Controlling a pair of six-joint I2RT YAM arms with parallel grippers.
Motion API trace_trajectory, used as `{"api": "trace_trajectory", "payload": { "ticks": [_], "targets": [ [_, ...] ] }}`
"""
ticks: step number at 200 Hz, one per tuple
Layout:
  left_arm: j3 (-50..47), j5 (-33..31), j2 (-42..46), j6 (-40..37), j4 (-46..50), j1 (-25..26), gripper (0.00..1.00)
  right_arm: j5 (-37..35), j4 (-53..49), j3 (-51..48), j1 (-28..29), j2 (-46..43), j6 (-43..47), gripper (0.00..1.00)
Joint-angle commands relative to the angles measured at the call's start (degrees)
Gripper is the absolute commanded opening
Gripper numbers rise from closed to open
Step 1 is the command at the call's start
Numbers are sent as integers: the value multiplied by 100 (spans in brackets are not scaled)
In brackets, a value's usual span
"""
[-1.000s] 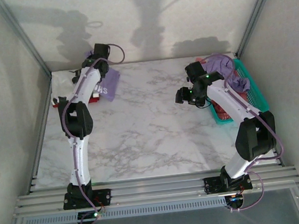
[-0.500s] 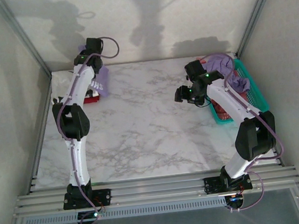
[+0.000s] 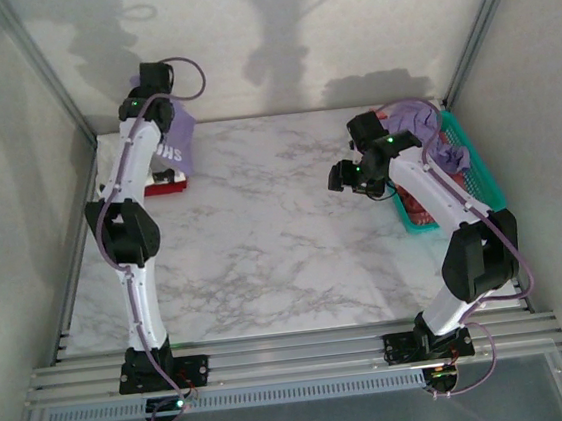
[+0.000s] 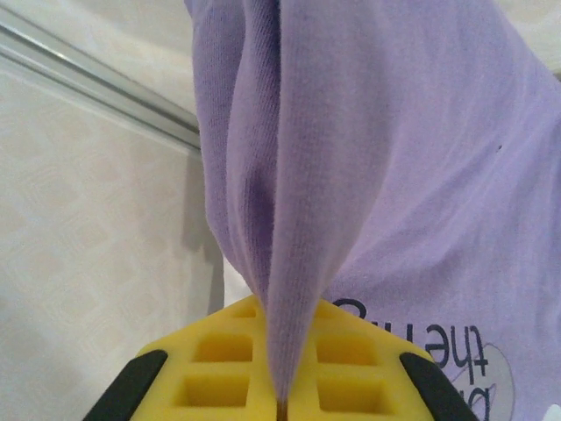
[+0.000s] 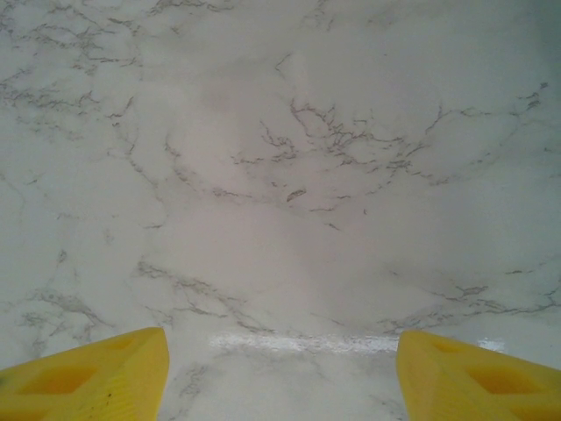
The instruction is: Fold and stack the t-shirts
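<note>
Left jaws clamped on a fold of the lettered lavender shirt (image 4: pixel 394 175) — cloth pinched tight between the yellow pads (image 4: pixel 219 368) and spreading away from them in the wrist view. From the top, the left arm (image 3: pixel 128 237) reaches to the far left corner with that shirt draped below its wrist. The hanging edge is just by a red shirt (image 3: pixel 163 188) lying on the surface (image 3: pixel 264 242); can't tell if they touch. Right jaws apart, nothing between them, held over bare marble beside the teal basket (image 3: pixel 480 174) at the right edge. Basket holds a second lavender shirt (image 3: pixel 417 116) spilling over its far rim, plus a coral-red shirt (image 3: pixel 417 208) — both crumpled
</note>
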State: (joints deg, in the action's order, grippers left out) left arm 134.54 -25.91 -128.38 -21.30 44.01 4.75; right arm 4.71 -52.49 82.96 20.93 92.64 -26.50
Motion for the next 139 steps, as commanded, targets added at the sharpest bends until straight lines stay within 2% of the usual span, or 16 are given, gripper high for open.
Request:
{"api": "trace_trajectory", "payload": {
  "ticks": [1,34,104,139],
  "targets": [
    [58,107,276,194,101,-220,0,20,-188,220,46,17,53,70],
    [-331,464,337,399,-16,-506,0,47,-220,309,52,41,34,70],
    [-1749,620,521,336,-781,-922,0,20,-204,244,106,44,-8,70],
    [-1696,709,542,275,-853,-1024,0,17,-157,223,165,121,-49,70]
  ]
}}
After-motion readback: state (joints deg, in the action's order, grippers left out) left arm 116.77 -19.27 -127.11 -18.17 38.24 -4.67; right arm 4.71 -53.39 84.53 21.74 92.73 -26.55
